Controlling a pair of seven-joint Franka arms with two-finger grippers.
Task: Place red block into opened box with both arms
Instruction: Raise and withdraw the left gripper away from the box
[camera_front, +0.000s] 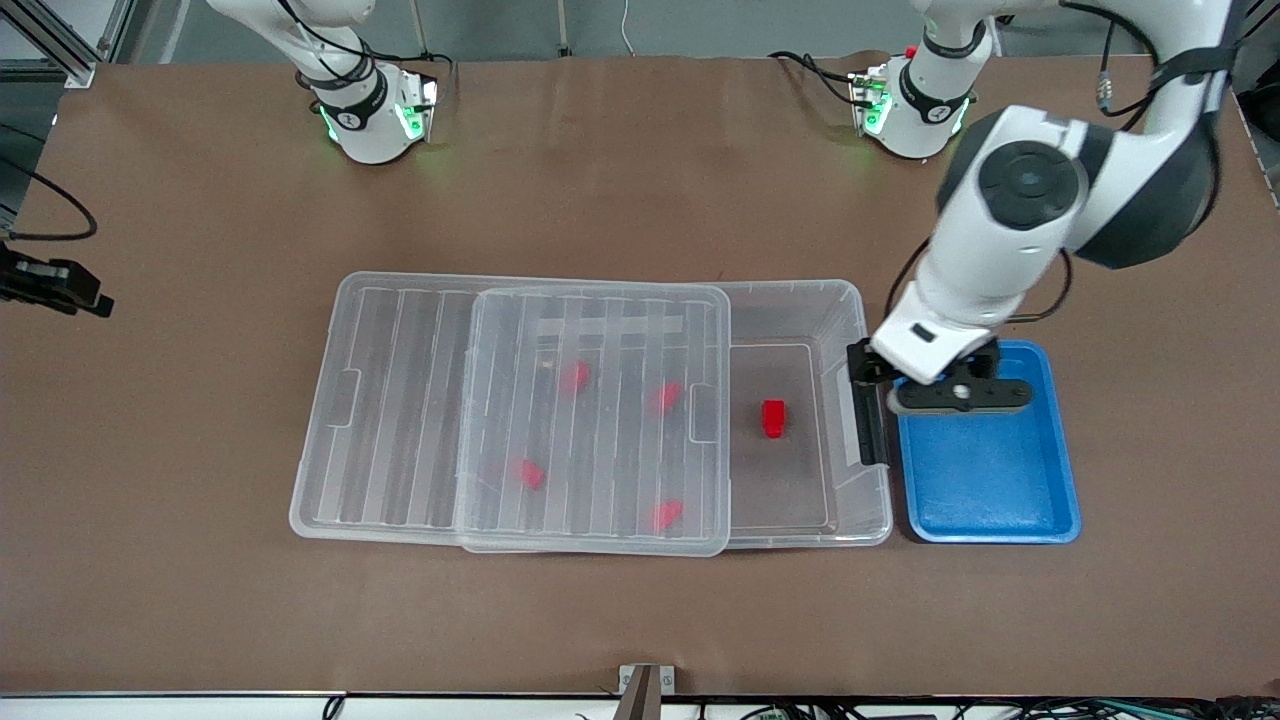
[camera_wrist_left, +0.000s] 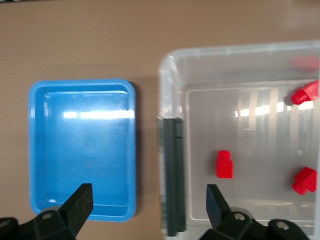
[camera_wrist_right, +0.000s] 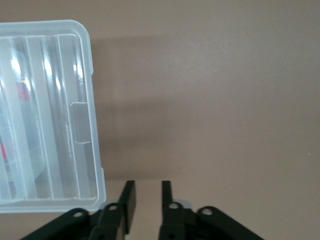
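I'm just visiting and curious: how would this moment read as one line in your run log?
left gripper: open, empty, over blue tray edge by box latch | right gripper: nearly shut, empty, beside lid | red block: in box

— Where is the red block (camera_front: 773, 418)?
— On the floor of the clear box (camera_front: 848, 330), in its uncovered end near the black latch (camera_front: 868, 405), lying flat with its narrower stepped end up-view.
— And the lid (camera_front: 596, 418)?
— Ribbed, clear, slid aside toward the right arm's end; four more red blocks (camera_front: 574, 376) show blurred beneath it.
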